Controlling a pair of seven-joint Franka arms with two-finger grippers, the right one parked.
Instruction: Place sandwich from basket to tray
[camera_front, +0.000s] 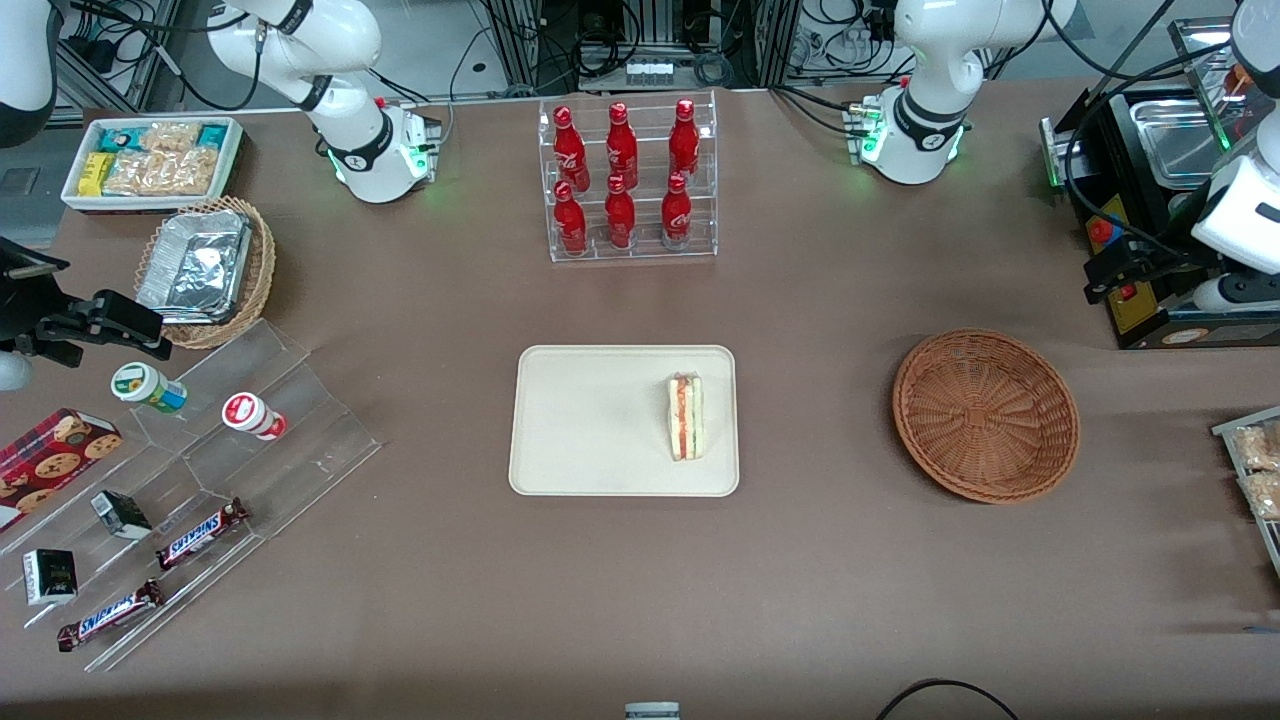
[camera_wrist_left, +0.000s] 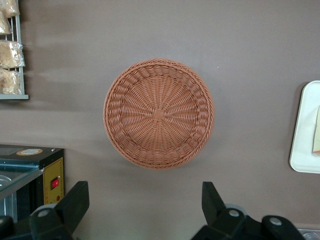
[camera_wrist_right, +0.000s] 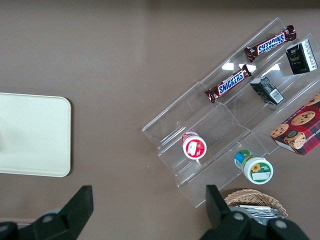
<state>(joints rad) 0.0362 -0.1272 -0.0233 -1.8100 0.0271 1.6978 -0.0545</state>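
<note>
Sandwich (camera_front: 686, 417) lies on the tray (camera_front: 600, 420), long axis running toward the camera. Well off toward the working arm's end, the jaws (camera_wrist_left: 145, 205) hang wide open and unladen above the bare basket (camera_wrist_left: 159, 114).

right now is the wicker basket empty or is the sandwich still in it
Empty. The basket shows only bare weave, and the sandwich lies on the tray. The open gripper hangs above the basket.
</note>
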